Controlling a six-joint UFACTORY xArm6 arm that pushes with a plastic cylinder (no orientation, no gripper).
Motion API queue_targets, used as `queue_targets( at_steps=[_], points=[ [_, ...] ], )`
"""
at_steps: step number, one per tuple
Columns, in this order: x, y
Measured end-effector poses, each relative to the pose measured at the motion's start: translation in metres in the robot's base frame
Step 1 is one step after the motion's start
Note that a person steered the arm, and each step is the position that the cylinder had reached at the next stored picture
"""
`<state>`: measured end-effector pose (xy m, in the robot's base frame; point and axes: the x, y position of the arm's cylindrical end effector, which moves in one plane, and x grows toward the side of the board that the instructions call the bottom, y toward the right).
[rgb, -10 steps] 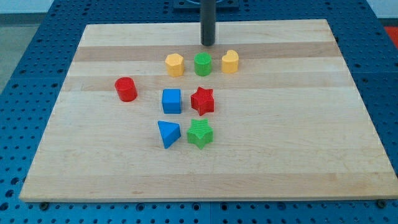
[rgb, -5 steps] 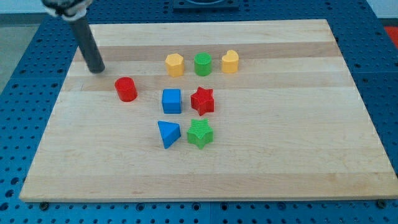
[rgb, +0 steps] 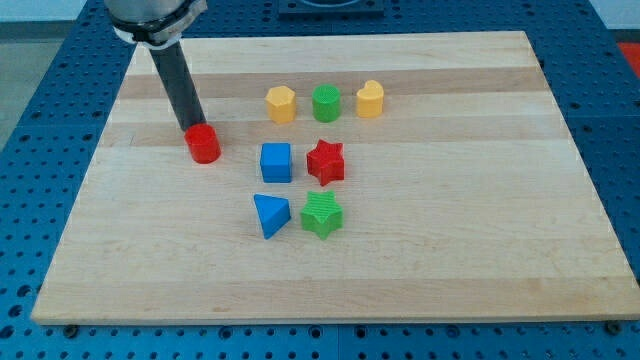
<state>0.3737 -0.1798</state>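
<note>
Blue pegboard frames the wooden board (rgb: 560, 200), where my tip (rgb: 193, 130), a bare rod grasping nothing, touches the red cylinder (rgb: 204, 144) from the top-left side, towards the board's left edge, while seven other blocks sit clustered near the middle.

Two red blocks (rgb: 203, 144), two blue, two green, two yellow

My tip (rgb: 192, 129) touches the red cylinder (rgb: 204, 145) from the view's top-left.
</note>
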Motion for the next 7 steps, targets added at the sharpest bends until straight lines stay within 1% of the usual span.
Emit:
queue_targets(
  at_steps=[1,2,4,5,6,7],
  points=[
    [0.0,0.008],
    [0.023,0.018],
    [0.11,0.018],
    [0.147,0.018],
    [0.152,0.018],
    [0.158,-0.024]
  ],
)
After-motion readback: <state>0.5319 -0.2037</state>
